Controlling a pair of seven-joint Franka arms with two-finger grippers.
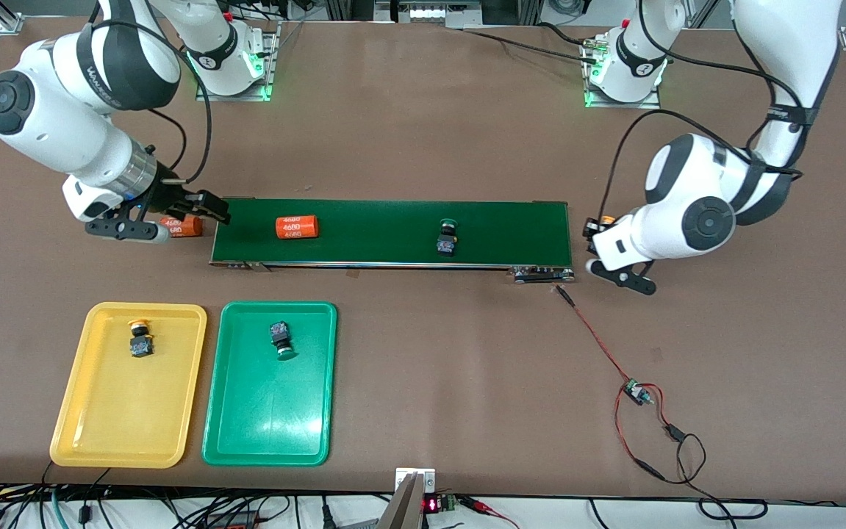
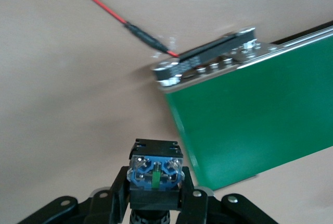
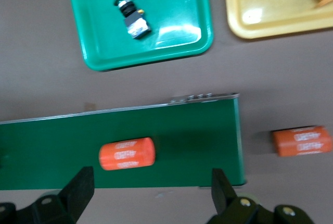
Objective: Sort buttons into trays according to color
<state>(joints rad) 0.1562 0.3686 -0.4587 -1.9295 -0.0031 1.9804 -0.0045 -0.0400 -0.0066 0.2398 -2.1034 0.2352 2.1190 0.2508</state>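
Brown tabletop carries the conveyor belt point(image 1: 393, 231). Off its end, the left gripper point(image 2: 156, 203) clamps a button point(image 2: 155, 174). Over the other end, the right gripper point(image 3: 151, 193) hangs spread wide, empty.

Yellow tray point(image 1: 77, 411) and green tray point(image 1: 226, 426): glossy smooth plastic. Conveyor belt point(image 1: 393, 220): matt green surface, bright metal edge rail. Table point(image 1: 467, 367): matt brown. Orange cylinders point(image 1: 297, 227): smooth, printed.

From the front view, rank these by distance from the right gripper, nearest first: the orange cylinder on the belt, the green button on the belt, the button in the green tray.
From the right gripper:
1. Orange cylinder, on the belt at the right arm's end.
2. Button in the green tray, nearer the front camera.
3. Green button on the belt, toward the left arm's end.
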